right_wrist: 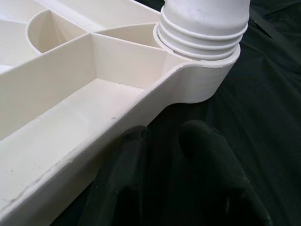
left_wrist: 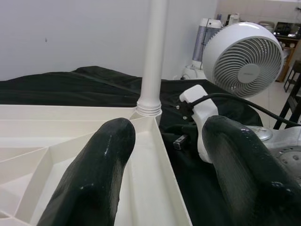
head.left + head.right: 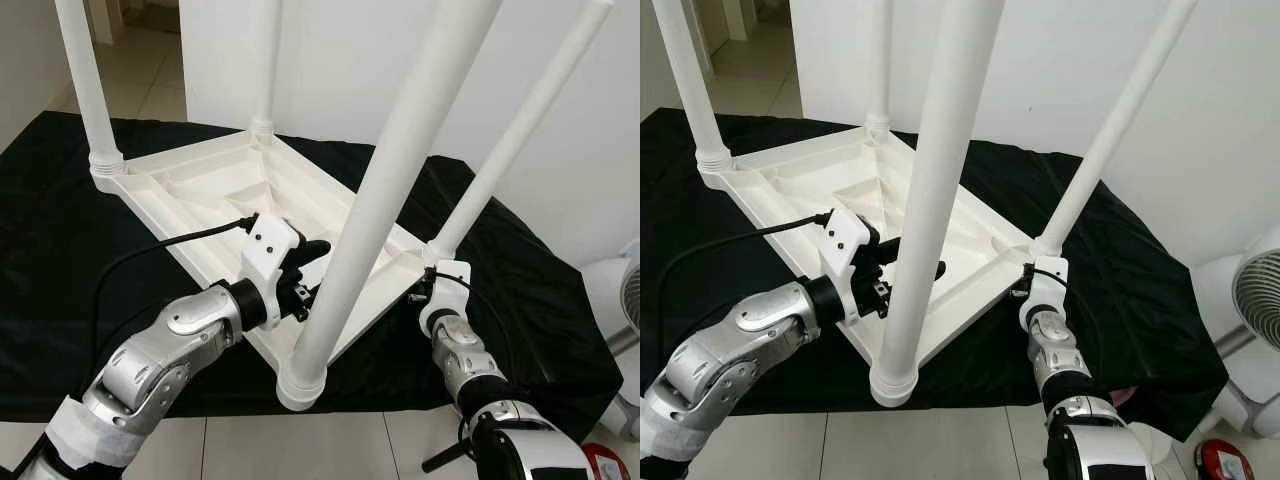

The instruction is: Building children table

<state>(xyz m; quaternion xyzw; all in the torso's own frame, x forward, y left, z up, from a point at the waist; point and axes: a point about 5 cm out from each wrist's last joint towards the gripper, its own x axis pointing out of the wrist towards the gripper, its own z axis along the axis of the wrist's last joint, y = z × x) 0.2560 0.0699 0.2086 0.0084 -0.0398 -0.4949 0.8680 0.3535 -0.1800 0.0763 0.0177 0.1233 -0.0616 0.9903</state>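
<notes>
White upturned table [image 3: 215,190] sits between left end effector [image 3: 312,272] and right end effector [image 1: 171,155].

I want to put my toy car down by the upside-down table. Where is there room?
The black cloth left of the table top lies bare, and so does the stretch between the far leg and the wall. The near edge is crowded: left gripper, right gripper and nearest leg.

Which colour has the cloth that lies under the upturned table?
Black. The cloth shows best in the left eye view.
</notes>
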